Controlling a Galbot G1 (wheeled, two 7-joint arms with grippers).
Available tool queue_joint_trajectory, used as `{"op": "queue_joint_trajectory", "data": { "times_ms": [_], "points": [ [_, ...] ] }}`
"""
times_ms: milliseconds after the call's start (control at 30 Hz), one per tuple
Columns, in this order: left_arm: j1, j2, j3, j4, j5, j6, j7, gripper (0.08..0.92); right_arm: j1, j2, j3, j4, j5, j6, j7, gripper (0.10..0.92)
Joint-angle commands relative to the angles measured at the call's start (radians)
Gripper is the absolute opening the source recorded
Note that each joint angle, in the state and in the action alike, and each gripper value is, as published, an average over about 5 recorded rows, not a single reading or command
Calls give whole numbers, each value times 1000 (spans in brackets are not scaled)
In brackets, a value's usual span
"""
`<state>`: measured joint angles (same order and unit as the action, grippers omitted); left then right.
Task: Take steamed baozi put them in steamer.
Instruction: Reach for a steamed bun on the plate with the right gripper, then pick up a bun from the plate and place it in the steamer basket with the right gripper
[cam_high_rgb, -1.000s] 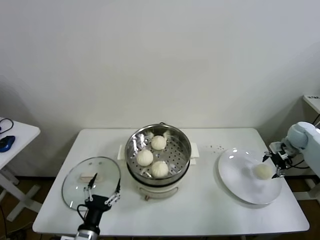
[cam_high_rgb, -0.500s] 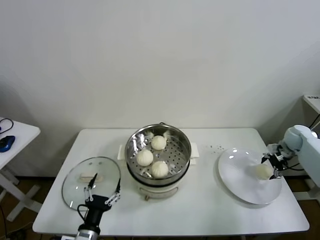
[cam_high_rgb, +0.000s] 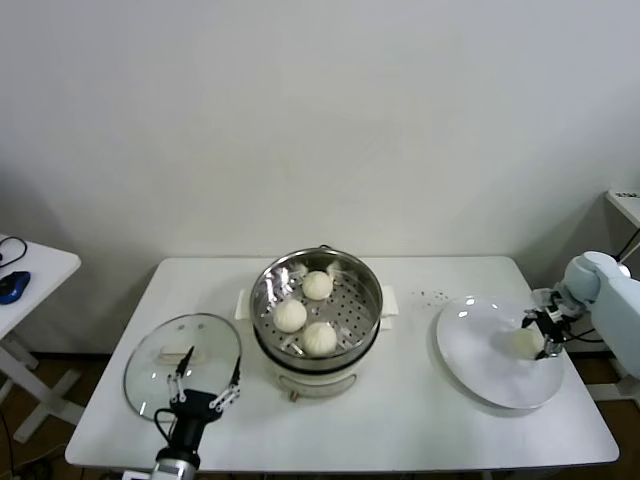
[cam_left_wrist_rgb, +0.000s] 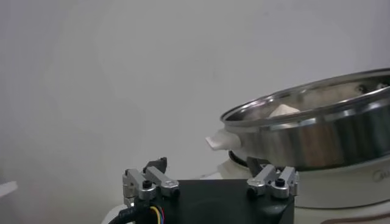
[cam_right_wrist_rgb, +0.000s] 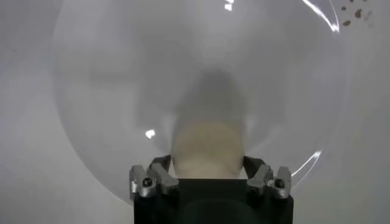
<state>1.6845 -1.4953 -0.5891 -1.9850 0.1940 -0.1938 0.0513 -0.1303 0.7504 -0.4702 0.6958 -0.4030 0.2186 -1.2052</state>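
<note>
Right wrist view shows the right gripper with its two fingers drawn in against the sides of the last bun, which fills the gap between them; the pincer looks closed on the bun, though the bun seems to sit on the plate rather than hang clear of it. That closing is the fresh change: a second ago the same fingers stood wide on either side of the bun, and half a second ago they had not yet pinched in. From the head view, the right gripper sits a little lower over the plate than it did a second ago, with the bun between its tips. For the task this reads as the grasp stage of the fourth bun, with the lift and carry to the steamer yet to come. Three buns already lie on the perforated insert inside it, arranged as they were in the earlier pictures, so by my estimate the job is about three quarters done. Nearer the robot's left, the left gripper waits raised at the table's front edge, fingers spread and empty, just in front of the glass lid lying flat beside the steamer; neither has shifted over the second.
</note>
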Motion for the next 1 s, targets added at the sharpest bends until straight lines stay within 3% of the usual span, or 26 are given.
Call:
{"op": "queue_joint_trajectory", "data": {
  "times_ms": [33, 300, 733, 1000],
  "points": [
    [0, -2, 1, -1, 2, 0, 0, 823, 7, 6, 3, -11, 17, -5, -6, 706],
    [4, -3, -2, -1, 0, -4, 0, 823, 71, -16, -76, 19, 148, -45, -7, 704],
    [13, -8, 20, -22, 6, -19, -3, 823, 567, -18, -703, 251, 867, -313, 42, 698],
    [29, -7, 37, -36, 18, -35, -8, 823, 839, 95, -976, 390, 1181, -405, 95, 696]
  ]
}}
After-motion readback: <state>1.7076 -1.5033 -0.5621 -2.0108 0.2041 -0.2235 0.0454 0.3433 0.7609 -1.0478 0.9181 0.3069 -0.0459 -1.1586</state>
